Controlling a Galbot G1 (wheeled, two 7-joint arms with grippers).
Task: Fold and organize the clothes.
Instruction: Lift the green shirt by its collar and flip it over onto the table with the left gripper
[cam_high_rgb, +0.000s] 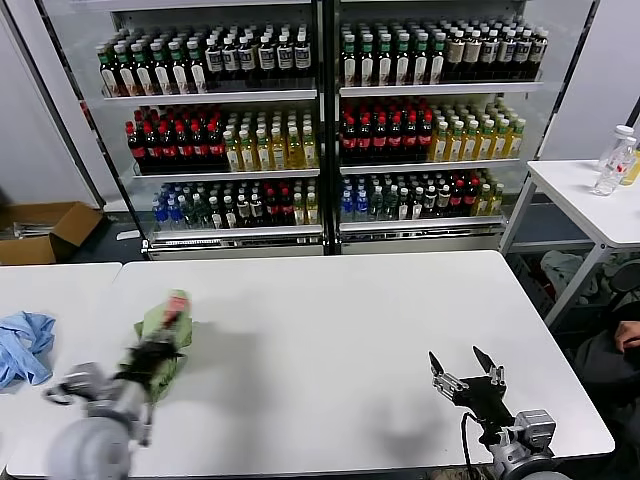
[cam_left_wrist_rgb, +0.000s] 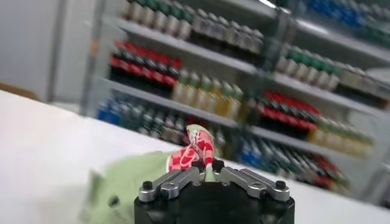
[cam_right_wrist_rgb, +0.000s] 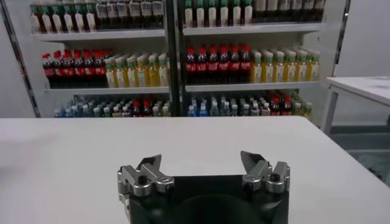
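The room is bright and the light is even. The white table (cam_high_rgb: 330, 330) shines pale, with a soft glow and no hard glare. A dim, fuzzy shadow lies on the table just beside the green shirt (cam_high_rgb: 165, 335) that the left gripper (cam_high_rgb: 152, 357) pinches. Another faint shadow sits under the right gripper (cam_high_rgb: 464, 372).

In the head view the left arm is smeared and blurry. In the left wrist view the drink shelves (cam_left_wrist_rgb: 244, 91) far behind the gripper are very blurry and look tilted. The right wrist view is sharp.
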